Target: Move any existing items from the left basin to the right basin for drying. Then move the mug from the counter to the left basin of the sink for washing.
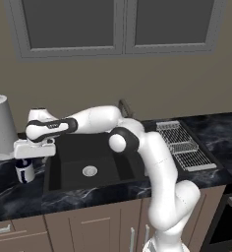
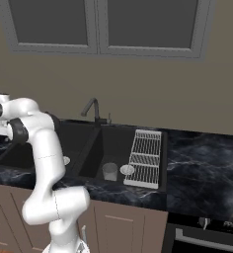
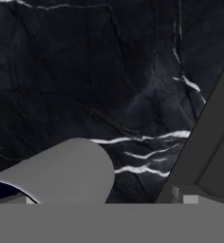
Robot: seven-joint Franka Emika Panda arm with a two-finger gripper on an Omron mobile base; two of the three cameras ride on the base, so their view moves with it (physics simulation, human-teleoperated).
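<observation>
The tool [image 1: 25, 162], jaws wide apart and empty, hangs directly over the mug [image 1: 24, 171] on the counter [image 1: 19, 197].

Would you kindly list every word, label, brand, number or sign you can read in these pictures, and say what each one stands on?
No text can be read in any view.
Mug: a dark mark on its white side, too small and blurred to tell whether it is lettering.
Oven: pale marks on its front panel, too blurred to read.
Counter: white veins, no writing.
</observation>
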